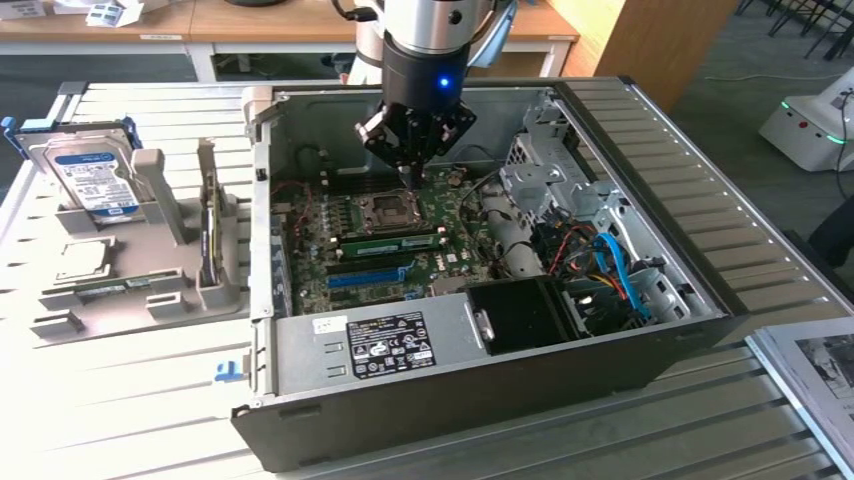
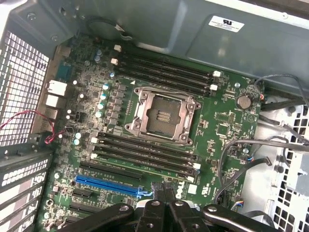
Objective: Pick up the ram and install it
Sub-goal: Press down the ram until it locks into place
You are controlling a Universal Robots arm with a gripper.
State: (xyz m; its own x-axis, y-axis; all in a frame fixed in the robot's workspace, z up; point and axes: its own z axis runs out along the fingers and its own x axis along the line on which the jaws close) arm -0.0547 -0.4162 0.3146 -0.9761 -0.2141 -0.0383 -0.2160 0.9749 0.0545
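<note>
Exterior view: closed gripper (image 1: 412,165) above seated ram (image 1: 390,240)

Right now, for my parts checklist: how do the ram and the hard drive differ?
The ram is a thin green stick with dark chips; the hard drive is a broad silver block with a blue-white label. The ram sits inside the computer case; the hard drive stands in the grey holder outside it, on the exterior view's left. The shut claw hangs above the ram, far from the hard drive. Both stand on edge.
</note>
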